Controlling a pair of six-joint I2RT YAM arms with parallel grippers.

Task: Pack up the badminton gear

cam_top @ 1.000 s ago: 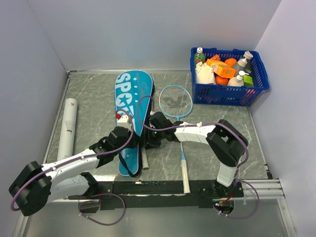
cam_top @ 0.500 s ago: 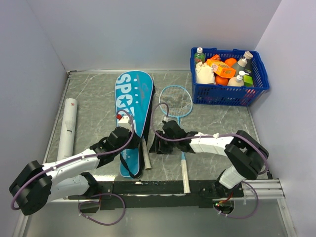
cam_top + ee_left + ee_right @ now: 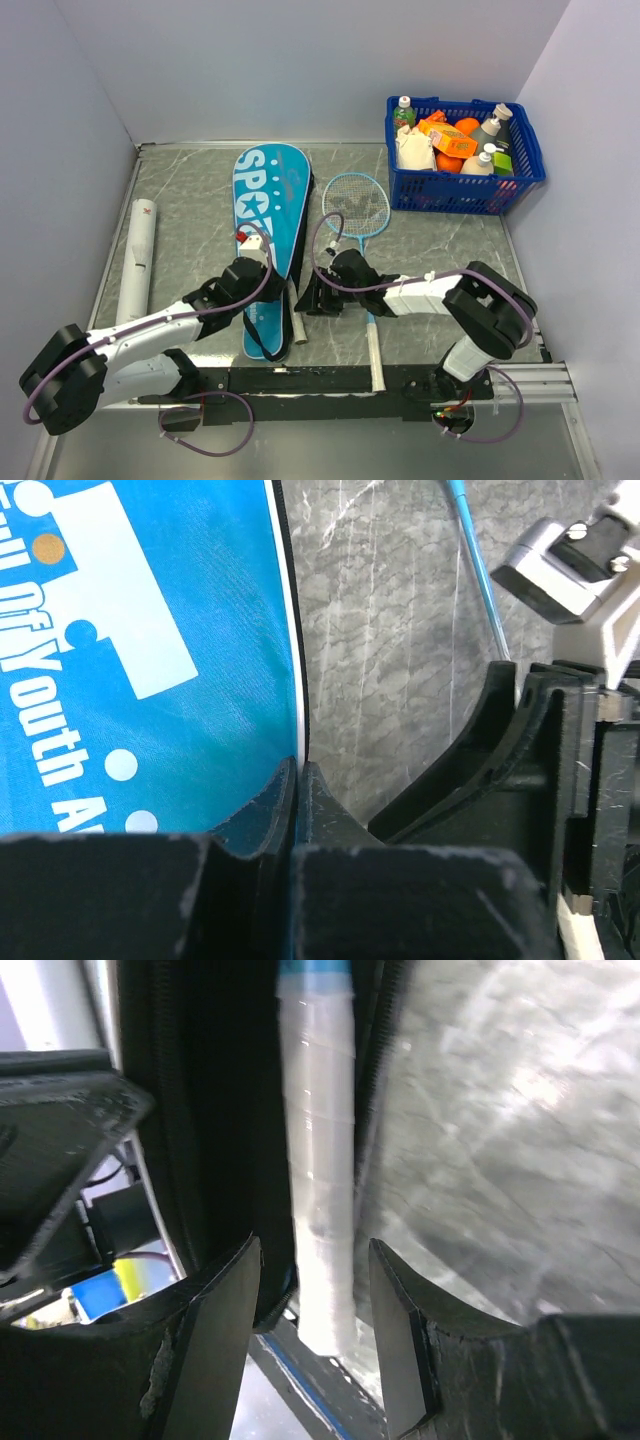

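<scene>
The blue bag (image 3: 268, 195) lettered SPORT lies flat on the table. My left gripper (image 3: 268, 280) is shut on the bag's right edge (image 3: 285, 680) near its narrow end. A white racket handle (image 3: 296, 322) sticks out of that end. My right gripper (image 3: 306, 298) is open and straddles this handle (image 3: 318, 1160) with a gap on both sides. The second racket (image 3: 355, 205) lies to the right of the bag, and its shaft (image 3: 480, 570) runs toward me. The white tube (image 3: 137, 262) with a red mark lies at the far left.
A blue mesh basket (image 3: 455, 190) of bottles and packets stands at the back right. Walls close the table on the left, back and right. A black rail (image 3: 320, 380) runs along the near edge by the arm bases.
My right gripper has drawn back from the bag's neck toward the near edge and is now around the protruding handle. The left gripper has kept its hold and place.
</scene>
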